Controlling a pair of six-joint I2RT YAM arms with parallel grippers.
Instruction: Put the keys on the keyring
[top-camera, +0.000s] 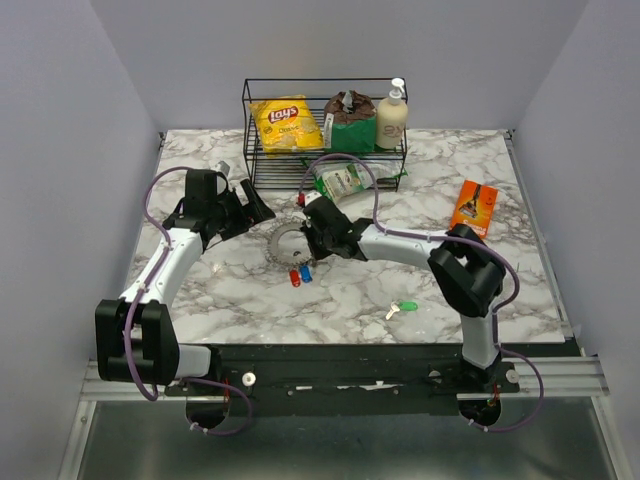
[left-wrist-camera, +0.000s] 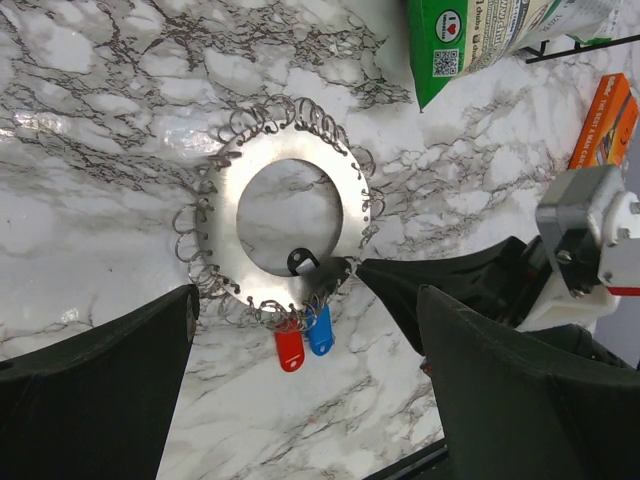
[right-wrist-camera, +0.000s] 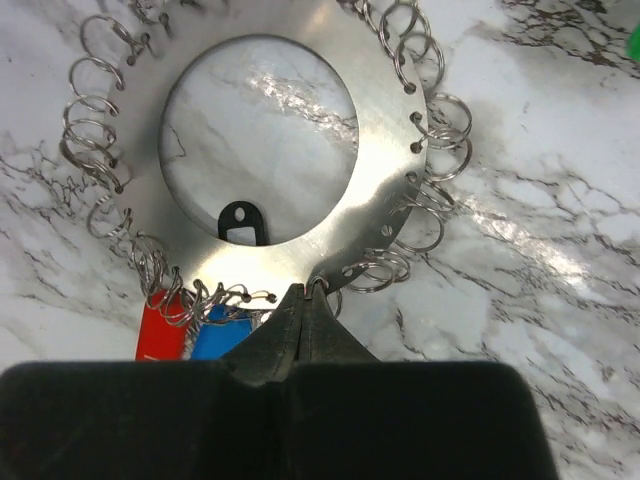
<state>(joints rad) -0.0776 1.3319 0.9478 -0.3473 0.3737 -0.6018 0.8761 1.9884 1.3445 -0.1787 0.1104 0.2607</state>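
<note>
the left arm (top-camera: 168, 268) and right arm (top-camera: 400, 243) share white tubular links and bulky black joint housings, each trailed by a thin purple cable (top-camera: 147, 205). the fingers (right-wrist-camera: 270, 355) are matte black wedges tapering to narrow tips. a grey and white block (left-wrist-camera: 585, 225) sits on the right wrist.

Bright, smooth metal keyring (right-wrist-camera: 385, 120) – glossy marble-patterned table (right-wrist-camera: 540, 230) – keys (right-wrist-camera: 160, 335) plastic-headed.
</note>
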